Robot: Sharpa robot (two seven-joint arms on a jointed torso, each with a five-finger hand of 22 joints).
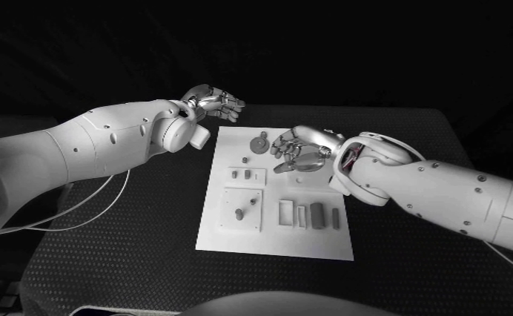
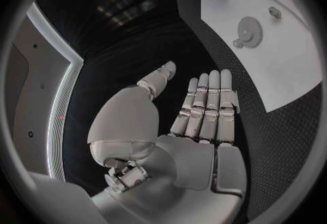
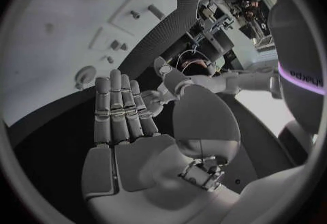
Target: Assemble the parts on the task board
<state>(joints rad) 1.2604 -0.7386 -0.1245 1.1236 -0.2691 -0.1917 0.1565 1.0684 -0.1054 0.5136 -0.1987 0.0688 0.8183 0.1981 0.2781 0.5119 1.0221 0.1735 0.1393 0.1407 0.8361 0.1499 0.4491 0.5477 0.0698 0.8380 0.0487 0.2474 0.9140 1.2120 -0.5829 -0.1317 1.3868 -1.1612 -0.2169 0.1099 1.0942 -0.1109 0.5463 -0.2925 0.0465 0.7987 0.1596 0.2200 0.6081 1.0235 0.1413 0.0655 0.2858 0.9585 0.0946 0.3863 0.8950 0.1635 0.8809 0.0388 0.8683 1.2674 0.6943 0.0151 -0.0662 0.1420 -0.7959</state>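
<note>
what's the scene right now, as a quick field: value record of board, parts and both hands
board: white task board lying flat on the black table
parts: gear near the board's far edge; small grey pieces in a row near its close edge
left hand: open, off the board's far left corner, holds nothing
right hand: open, above the board beside the gear, holds nothing

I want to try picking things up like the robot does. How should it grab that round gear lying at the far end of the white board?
The gear lies flat on the task board, so its toothed rim is probably the best part to pinch. Coming straight down from above looks right, with fingertips on opposite edges. The right hand, open, hovers beside it.
</note>
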